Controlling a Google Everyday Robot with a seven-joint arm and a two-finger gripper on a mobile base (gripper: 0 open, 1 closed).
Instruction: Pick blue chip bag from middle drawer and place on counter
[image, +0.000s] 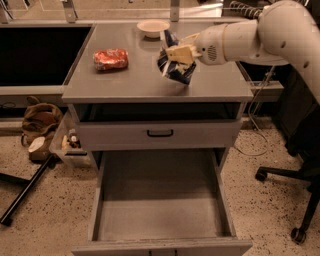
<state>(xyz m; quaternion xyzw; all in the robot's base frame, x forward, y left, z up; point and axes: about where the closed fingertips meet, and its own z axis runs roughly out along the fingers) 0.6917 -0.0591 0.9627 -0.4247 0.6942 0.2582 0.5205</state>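
Note:
The blue chip bag (174, 65) hangs in my gripper (179, 53), which is shut on it over the middle of the counter (130, 80). The bag's lower end is close to or touching the counter top; I cannot tell which. My white arm reaches in from the upper right. The middle drawer (160, 205) is pulled wide open below the cabinet front, its grey floor bare.
An orange-red snack bag (111, 59) lies on the counter's left part and a white bowl (153, 27) stands at its back. A shut drawer front with a black handle (160, 133) is above the open drawer. An office chair base (295, 200) is at right; bags and a bin (50, 135) at left.

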